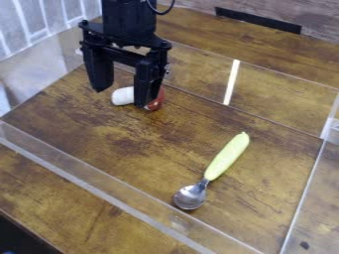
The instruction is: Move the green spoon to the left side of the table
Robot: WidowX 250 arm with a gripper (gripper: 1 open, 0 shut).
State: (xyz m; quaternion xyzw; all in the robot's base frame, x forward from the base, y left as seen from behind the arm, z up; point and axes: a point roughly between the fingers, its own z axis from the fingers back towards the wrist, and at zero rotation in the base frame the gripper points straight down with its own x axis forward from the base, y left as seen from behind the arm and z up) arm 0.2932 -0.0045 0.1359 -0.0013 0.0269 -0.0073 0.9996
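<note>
The green spoon [213, 171] lies flat on the dark wood table [119, 134] at the lower right, yellow-green handle pointing up-right, shiny silver bowl toward the front edge. My gripper [126, 84] hangs at the upper left, pointing down, its two black fingers [98, 75] spread wide with nothing between them. It is well apart from the spoon, up and to the left of it.
A toy mushroom [138, 98] with a white stem and red cap lies on its side just behind and below my fingers. Low clear acrylic walls [93, 184] edge the tabletop at front, left and right. A white fence-like backdrop stands at the upper left.
</note>
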